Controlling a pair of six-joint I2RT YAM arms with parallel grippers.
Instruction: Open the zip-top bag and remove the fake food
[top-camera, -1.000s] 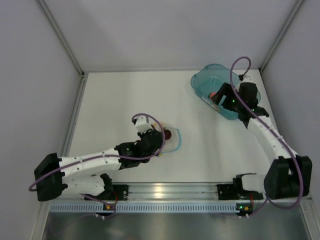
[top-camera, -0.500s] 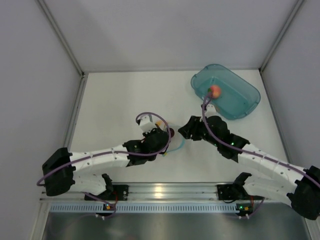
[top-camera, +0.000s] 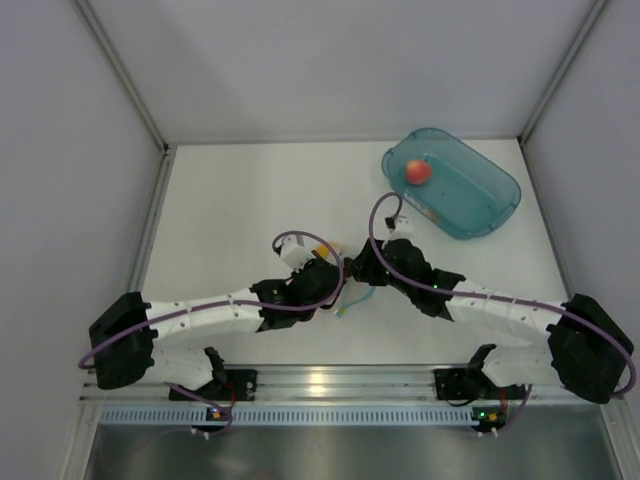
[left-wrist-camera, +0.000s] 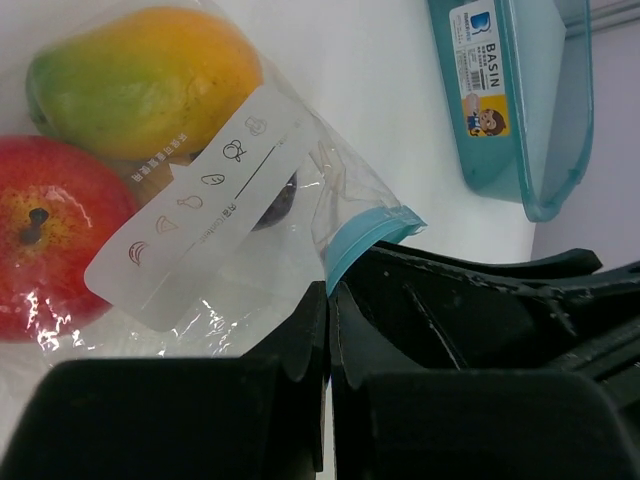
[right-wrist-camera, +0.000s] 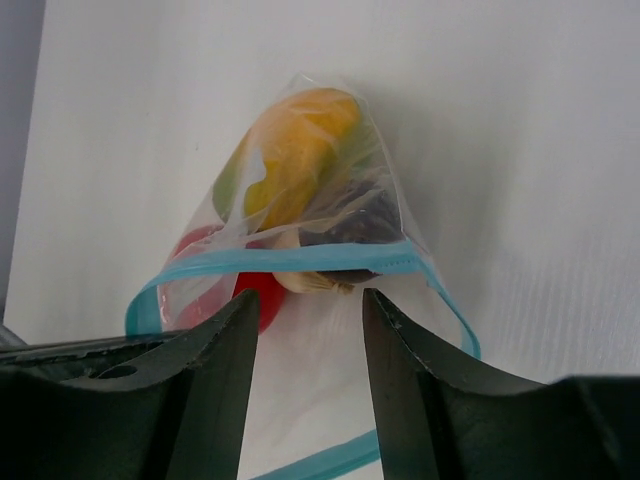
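Zip-top bag (right-wrist-camera: 300, 180), a small clear crinkly plastic pouch with a teal-blue zip strip (right-wrist-camera: 300, 262), is held up over the white table (top-camera: 240, 190) near its middle, between the two arms. It sits straight ahead of the right gripper (right-wrist-camera: 308, 305), with its mouth turned toward that claw and its long axis running away from it. The black jaws of that claw stand apart, both in front of the mouth, holding nothing. The left gripper (left-wrist-camera: 328, 320) is at the bag's other flank, and its jaws are pressed together on the zip strip itself. Both arms are at the bag, but only the right one faces the opening, so reaching in looks like its job while the left holds the zip-top bag up.

The right wrist view shows the strip spread into a loop, so the mouth is open. Behind it sit the yellow-orange plastic mango (left-wrist-camera: 140, 75), a glossy red ball (left-wrist-camera: 50, 230) low on the left, a tan onion-like piece, and a small dark red piece (right-wrist-camera: 365, 215) nearest the lip. The left wrist view hides the opening but shows the pinch. Only the top view shows a pinkish peach ball (top-camera: 419, 171) already in the teal translucent rectangular tub (top-camera: 480, 205), well apart to the right, so four pieces of fake food remain bagged
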